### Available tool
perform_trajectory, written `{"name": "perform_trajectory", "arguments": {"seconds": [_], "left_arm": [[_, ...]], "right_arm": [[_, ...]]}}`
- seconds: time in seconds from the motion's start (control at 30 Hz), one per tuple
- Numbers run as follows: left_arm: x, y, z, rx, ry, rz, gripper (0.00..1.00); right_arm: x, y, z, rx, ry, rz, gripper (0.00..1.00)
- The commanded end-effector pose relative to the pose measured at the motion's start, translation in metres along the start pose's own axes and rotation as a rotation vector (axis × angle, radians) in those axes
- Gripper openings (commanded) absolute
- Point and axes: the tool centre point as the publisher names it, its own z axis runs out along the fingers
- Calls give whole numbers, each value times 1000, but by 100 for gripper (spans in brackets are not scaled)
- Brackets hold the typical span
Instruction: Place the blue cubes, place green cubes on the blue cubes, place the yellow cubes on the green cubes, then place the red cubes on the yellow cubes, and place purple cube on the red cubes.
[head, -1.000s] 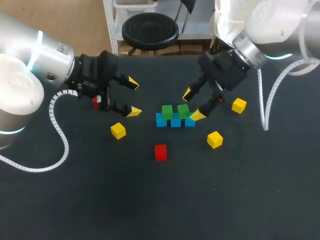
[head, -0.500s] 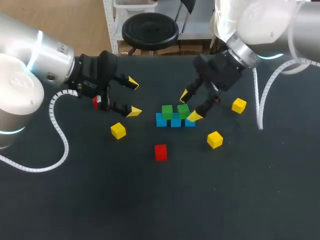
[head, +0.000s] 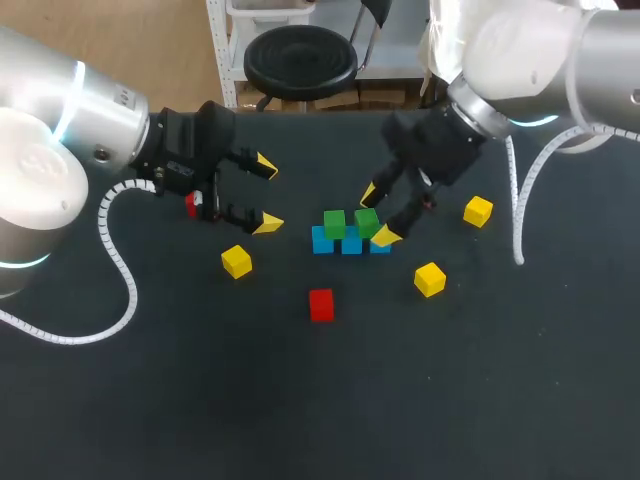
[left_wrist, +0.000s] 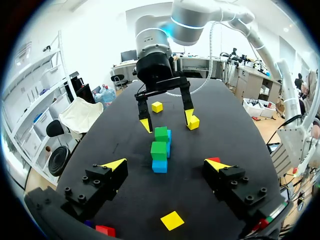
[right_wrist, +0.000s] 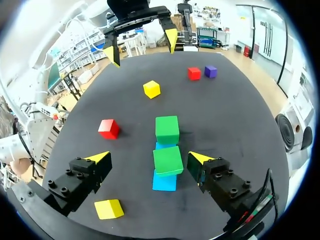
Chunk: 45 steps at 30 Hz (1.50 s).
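The right gripper (head: 378, 215) has edged in toward the stack since a second ago. Its spread fingers now straddle the right-hand green cube (head: 366, 221), one tip just beside it and the other well apart. The left gripper (head: 266, 194) has not budged and hangs wide open, holding nothing. No cube has shifted.

Three blue cubes (head: 351, 243) sit in a closely spaced row mid-worktop (head: 300, 400). Two green ones rest on them, the second (head: 334, 223) at the left. There are three yellow cubes: one (head: 237, 261) left of the row and two (head: 430, 279) (head: 478, 211) to its right. Of the two red cubes, one (head: 321, 304) lies in front of the row and one (head: 191, 204) is half hidden behind the left gripper. A single purple cube (right_wrist: 210, 71) lies just beside that far red one.
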Motion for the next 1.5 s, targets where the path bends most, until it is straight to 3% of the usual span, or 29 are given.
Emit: {"name": "perform_trajectory", "arguments": {"seconds": [0.03, 0.3, 0.33, 0.37, 0.4, 0.47, 0.5, 0.57, 0.9, 1.5], "left_arm": [[2, -1, 0, -2, -7, 3, 100], [2, -1, 0, -2, -7, 3, 100], [2, -1, 0, -2, -7, 3, 100], [2, -1, 0, -2, -7, 3, 100], [2, -1, 0, -2, -7, 3, 100], [2, -1, 0, -2, -7, 3, 100], [2, -1, 0, -2, -7, 3, 100], [2, -1, 0, -2, -7, 3, 100], [2, -1, 0, -2, -7, 3, 100], [2, -1, 0, -2, -7, 3, 100]], "right_arm": [[1, 9, -1, 24, 3, 6, 100], [4, 16, -4, 39, 12, 25, 100], [4, 17, -4, 42, 14, 30, 90], [5, 18, -4, 44, 13, 32, 69], [5, 19, -4, 47, 13, 36, 60], [5, 20, -4, 49, 13, 40, 55], [5, 20, -4, 52, 14, 47, 62], [6, 20, -4, 57, 14, 60, 100], [-1, 13, -4, 94, 89, 128, 100], [3, -6, 7, 89, 85, 132, 100]]}}
